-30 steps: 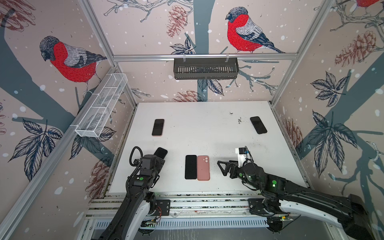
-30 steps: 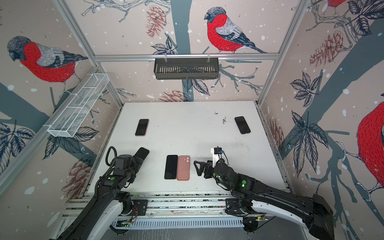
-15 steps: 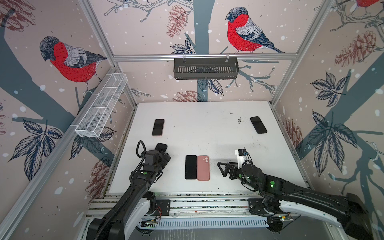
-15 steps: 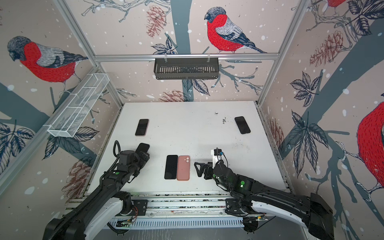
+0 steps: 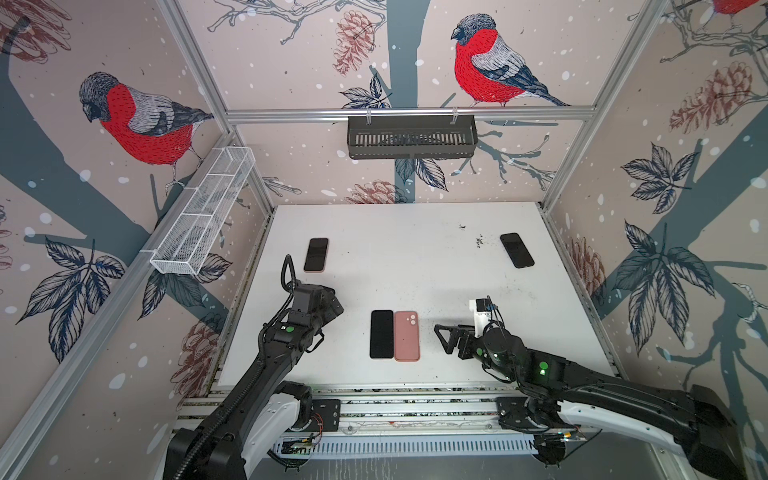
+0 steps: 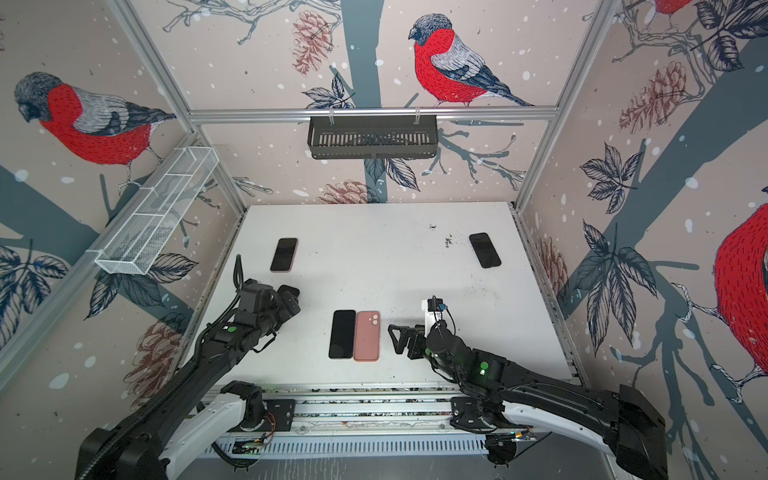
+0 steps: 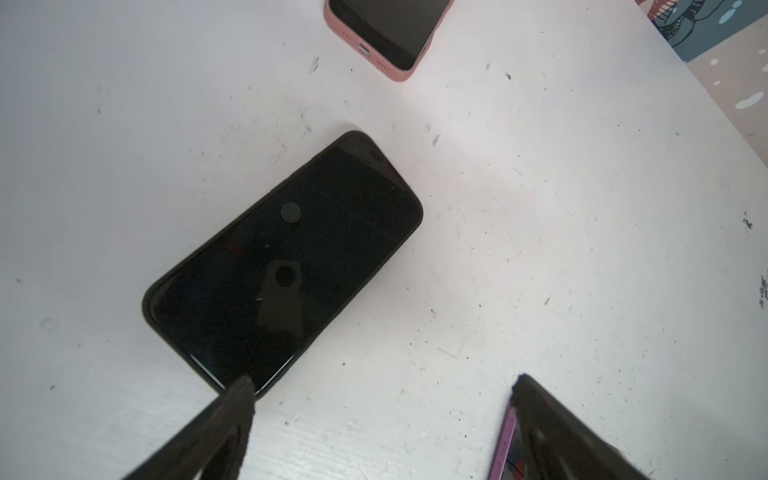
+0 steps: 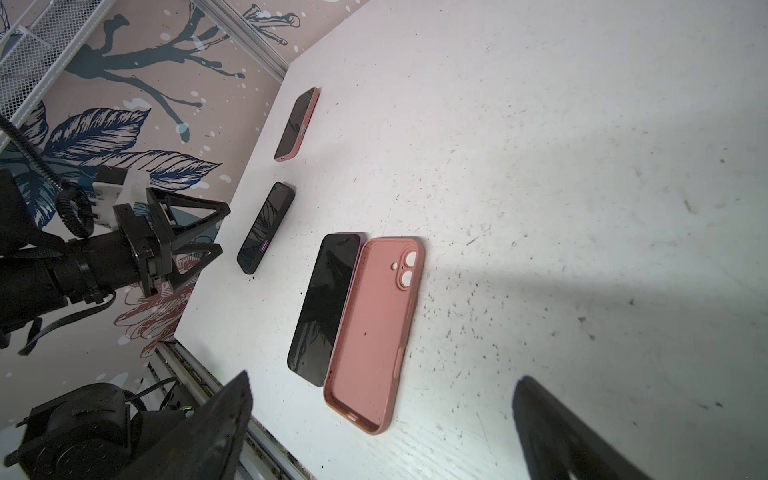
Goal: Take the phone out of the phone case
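Left gripper [image 7: 382,382] hovers, jaws spread and empty, at one end of black-cased phone [image 7: 282,257]; right gripper [image 8: 384,378], likewise spread, faces pink case [image 8: 374,332] lying against bare phone [image 8: 324,307].

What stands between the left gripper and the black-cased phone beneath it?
Nothing visible. The left gripper hangs open over the black-cased phone, and the left wrist view shows no object between them.
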